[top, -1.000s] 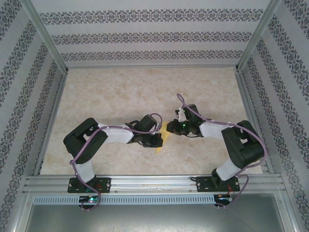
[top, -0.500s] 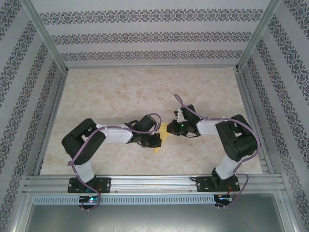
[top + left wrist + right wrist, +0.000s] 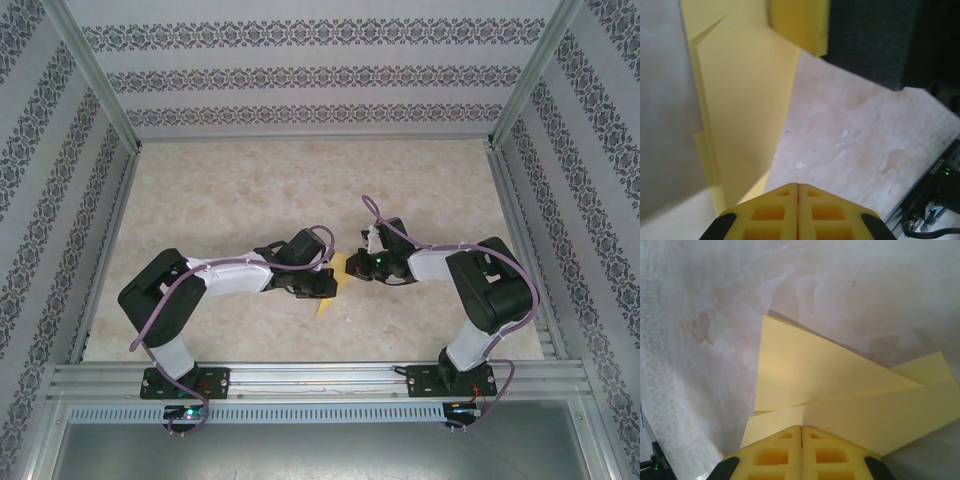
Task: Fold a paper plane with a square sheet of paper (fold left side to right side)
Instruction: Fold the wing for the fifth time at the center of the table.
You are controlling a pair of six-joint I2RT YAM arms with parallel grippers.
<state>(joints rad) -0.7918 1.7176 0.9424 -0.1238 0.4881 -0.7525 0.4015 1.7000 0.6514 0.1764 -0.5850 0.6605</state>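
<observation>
The yellow sheet of paper point(image 3: 337, 268), folded into a narrow pointed shape, lies on the table between my two grippers, its tip point(image 3: 322, 309) pointing toward the near edge. My left gripper point(image 3: 326, 284) is shut with nothing between its fingers; in the left wrist view its tips point(image 3: 798, 186) sit just right of the paper's point(image 3: 742, 105) long edge. My right gripper point(image 3: 351, 266) is shut on the paper; in the right wrist view a raised flap point(image 3: 865, 415) runs into its closed tips point(image 3: 801, 427), over a triangular layer point(image 3: 805, 365). The right gripper's yellow finger point(image 3: 799, 22) rests on the paper's far end.
The beige marbled table top point(image 3: 250, 190) is walled by patterned panels and metal posts point(image 3: 95, 80). An aluminium rail point(image 3: 320, 378) runs along the near edge, carrying both arm bases. Purple cables point(image 3: 375, 215) loop over the wrists.
The left arm's elbow has swung lower and to the left while its gripper rose a little. The right arm's elbow drew in earlier and has since held still.
</observation>
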